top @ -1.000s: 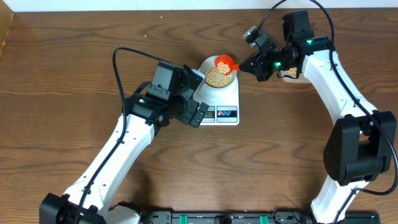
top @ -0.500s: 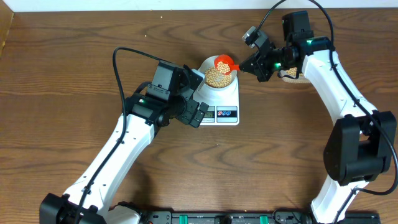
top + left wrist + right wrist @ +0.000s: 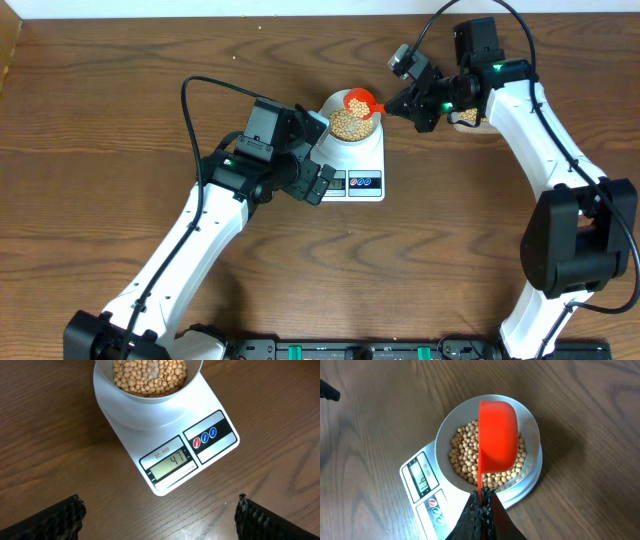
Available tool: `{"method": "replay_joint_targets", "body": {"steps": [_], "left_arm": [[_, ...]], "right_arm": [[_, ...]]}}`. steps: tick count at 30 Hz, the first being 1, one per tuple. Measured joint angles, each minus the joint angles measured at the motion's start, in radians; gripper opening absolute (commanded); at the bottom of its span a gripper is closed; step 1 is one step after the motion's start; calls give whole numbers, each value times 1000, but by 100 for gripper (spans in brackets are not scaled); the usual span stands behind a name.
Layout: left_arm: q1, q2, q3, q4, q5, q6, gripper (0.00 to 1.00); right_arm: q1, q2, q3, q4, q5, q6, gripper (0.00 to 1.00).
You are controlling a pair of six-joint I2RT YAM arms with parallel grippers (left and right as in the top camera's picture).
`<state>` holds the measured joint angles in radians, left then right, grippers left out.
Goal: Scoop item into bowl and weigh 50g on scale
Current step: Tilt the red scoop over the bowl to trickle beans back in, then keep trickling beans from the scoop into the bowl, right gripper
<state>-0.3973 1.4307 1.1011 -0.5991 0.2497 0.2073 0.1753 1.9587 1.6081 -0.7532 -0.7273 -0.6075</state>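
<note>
The wooden worktop (image 3: 100, 150) is being used as the base for the whole weighing setup, with the two arms being brought in from opposite sides. The left gripper (image 3: 160, 517) is being kept wide open and empty just in front of the scale (image 3: 135, 435), apparently so that its camera is being pointed at the readout. The right gripper (image 3: 482, 505) is being kept clamped shut on the handle of the orange-red scoop (image 3: 497, 435). The white scale is being loaded from above by the pale bowl (image 3: 530, 417), which is being carried centrally on its platform so that its contents are being weighed. The scoop is being held out over the bowl's mouth so that anything tipped out is being caught inside; beans are still left in it. The soybeans (image 3: 150, 375) are being held in the bowl as a shallow heap. A reading of 47 is being shown on the display (image 3: 170, 462), so a few more beans are probably being called for.
</note>
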Motion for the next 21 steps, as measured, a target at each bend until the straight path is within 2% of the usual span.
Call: {"method": "replay_joint_targets", "body": {"steps": [9,21], "left_arm": [[0,0,0,0,0,0,98],[0,0,0,0,0,0,98]], "right_arm": [[0,0,0,4,0,3,1],[-11,0,0,6,-86,220,1]]}}
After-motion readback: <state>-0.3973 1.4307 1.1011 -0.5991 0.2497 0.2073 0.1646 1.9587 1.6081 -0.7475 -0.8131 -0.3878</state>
